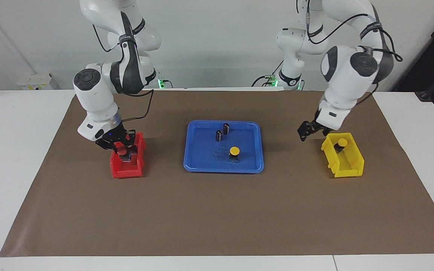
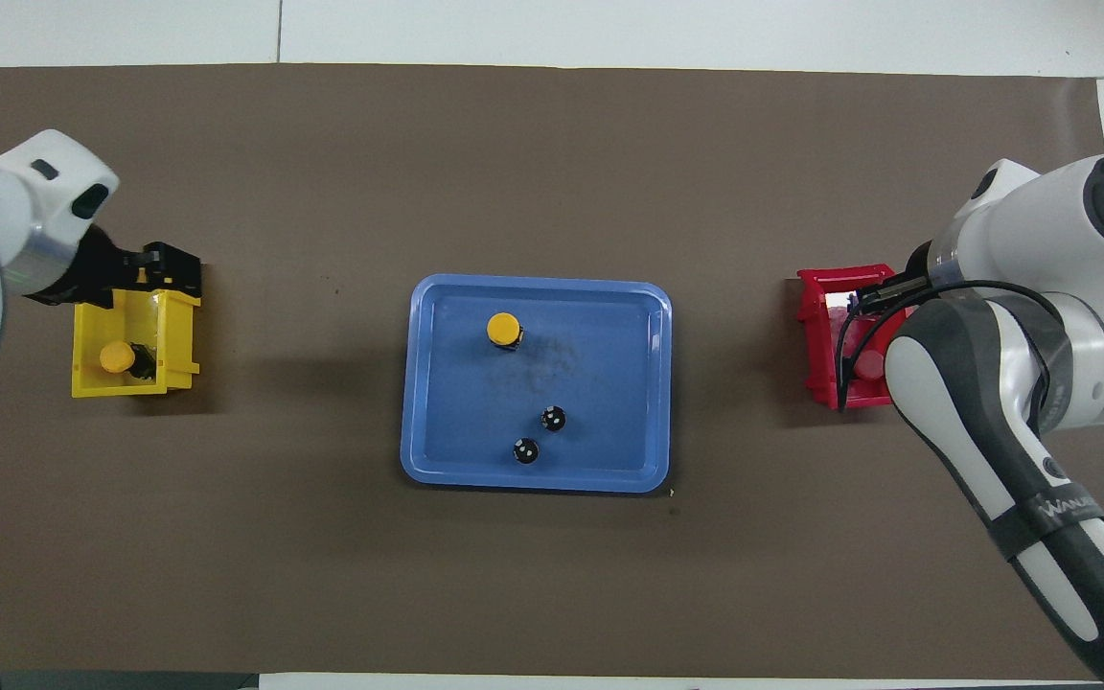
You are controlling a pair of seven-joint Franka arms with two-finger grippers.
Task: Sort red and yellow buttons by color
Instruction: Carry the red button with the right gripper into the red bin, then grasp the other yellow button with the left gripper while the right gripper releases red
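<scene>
One yellow button (image 1: 234, 151) (image 2: 504, 329) stands in the blue tray (image 1: 222, 168) (image 2: 533, 479). Another yellow button (image 1: 341, 142) (image 2: 117, 357) lies in the yellow bin (image 1: 347, 165) (image 2: 178, 335). My left gripper (image 1: 309, 132) (image 2: 164, 273) hangs open and empty above the mat, just beside that bin on the tray's side. My right gripper (image 1: 122, 152) is low over the red bin (image 1: 126, 171) (image 2: 816, 326), shut on a red button (image 1: 119, 150). The right arm hides most of the red bin's inside in the overhead view.
Two small black cylinders (image 1: 219, 135) (image 1: 226, 128) stand in the tray, nearer to the robots than the yellow button. A brown mat (image 1: 217, 210) covers the white table, with the bins at its two ends and the tray in the middle.
</scene>
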